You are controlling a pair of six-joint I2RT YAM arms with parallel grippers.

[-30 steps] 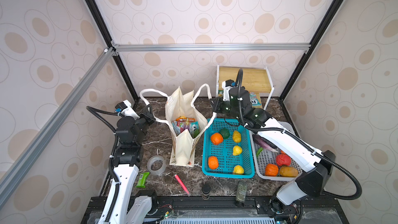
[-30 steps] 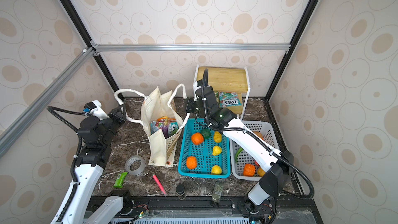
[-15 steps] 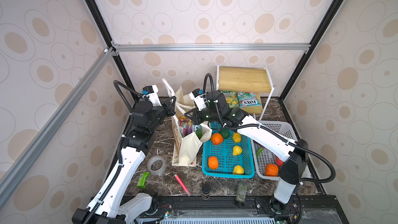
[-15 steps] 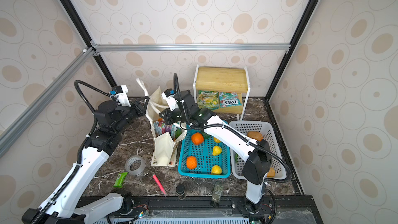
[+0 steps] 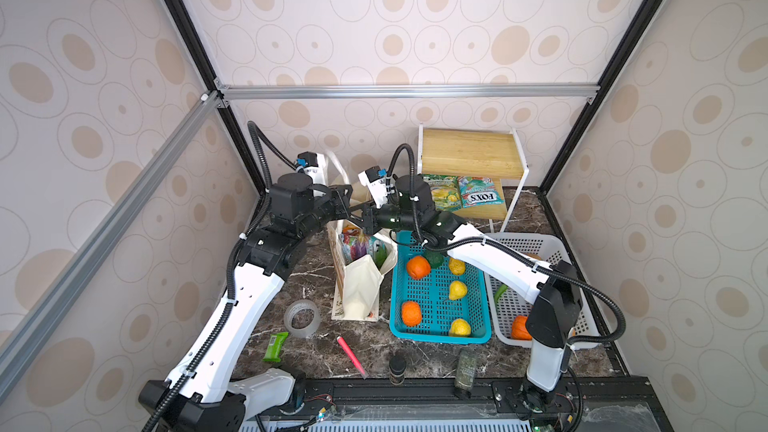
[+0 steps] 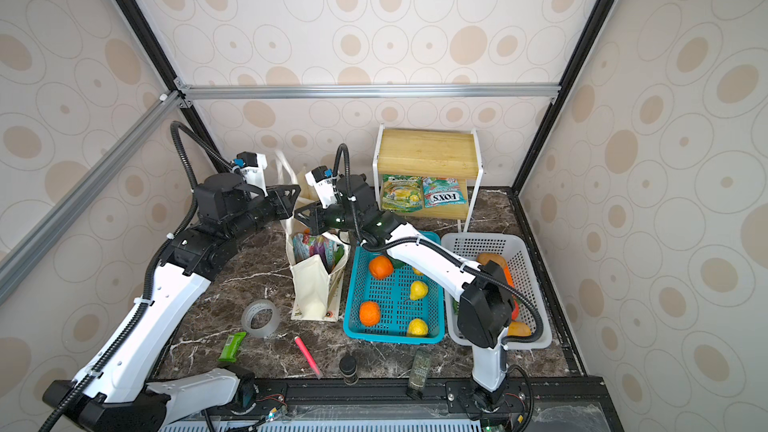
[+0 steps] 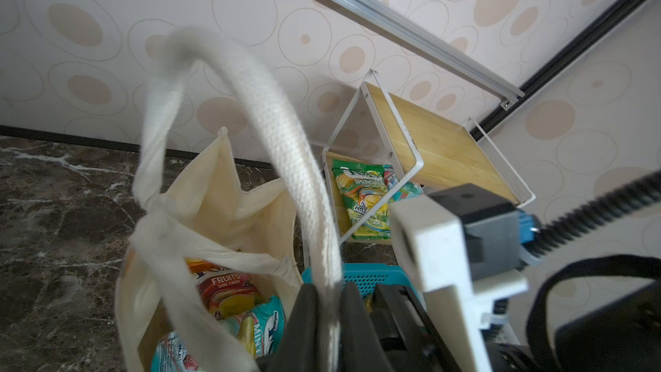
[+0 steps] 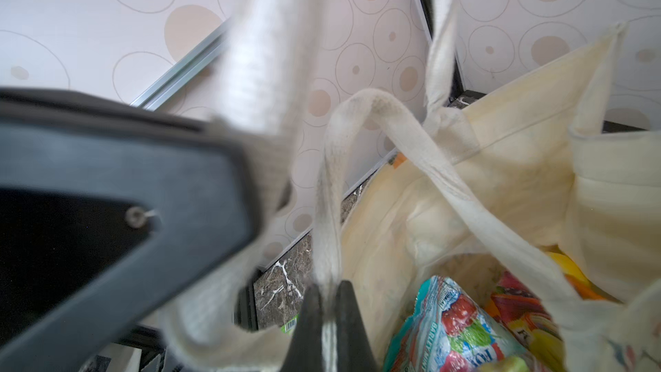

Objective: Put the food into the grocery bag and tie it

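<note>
Grocery bag (image 5: 359, 288) stands mid-frame just left of the turquoise basket (image 5: 434, 305), your left gripper (image 7: 331, 291) pinches one handle (image 7: 286, 130) and right gripper (image 8: 328, 289) clamps the other handle (image 8: 327, 209), so if you pull unevenly a strap may slip or the bag tip.

grocery bag (image 5: 359, 284) mouth barred w/ crossed handles (image 7: 293, 159) — turquoise basket (image 5: 436, 336) just beside

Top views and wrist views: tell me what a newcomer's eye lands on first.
Two black claws meet over the grocery bag, left of centre in both top views: the right claw is shut on a white handle, and a second handle runs between the fingers of the left claw. Candy packets fill the bag's open mouth, and a turquoise basket of orange and yellow fruit sits just right of it.
</note>
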